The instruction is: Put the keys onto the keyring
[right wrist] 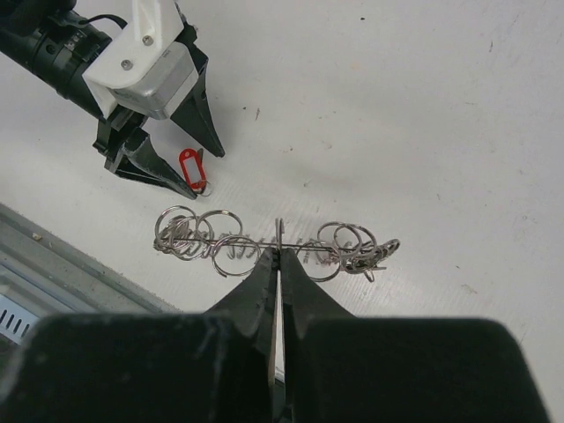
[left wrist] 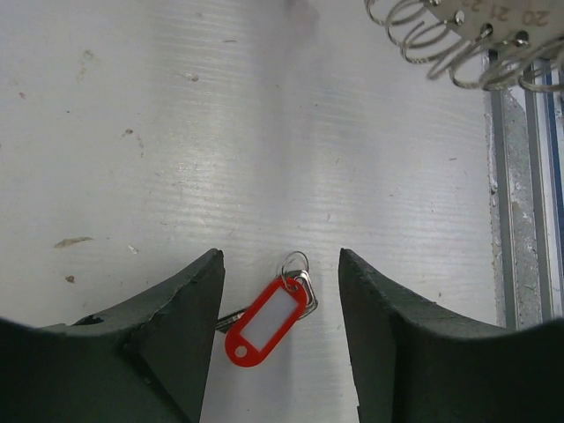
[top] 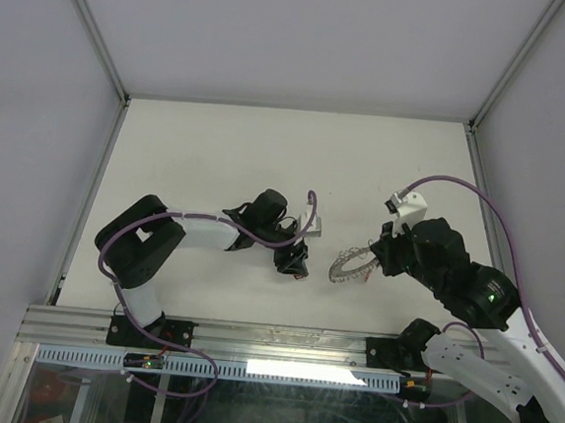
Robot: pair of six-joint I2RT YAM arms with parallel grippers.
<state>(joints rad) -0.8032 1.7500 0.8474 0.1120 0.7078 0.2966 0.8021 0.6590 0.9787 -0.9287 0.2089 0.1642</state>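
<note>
My left gripper (left wrist: 280, 260) half-open, straddling keys (left wrist: 267, 319) lying flat on worktop (left wrist: 132, 132) near keyring (right wrist: 278, 242). Right gripper (right wrist: 278, 257) clamped on keyring. Risk: closing too high, keys skid away from keyring.

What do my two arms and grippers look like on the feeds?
The left arm and right arm are black at the joints with white link shells, each trailing a purple cable. The left gripper and right gripper have dark wedge-shaped fingers. A green light shows on the right arm.
</note>
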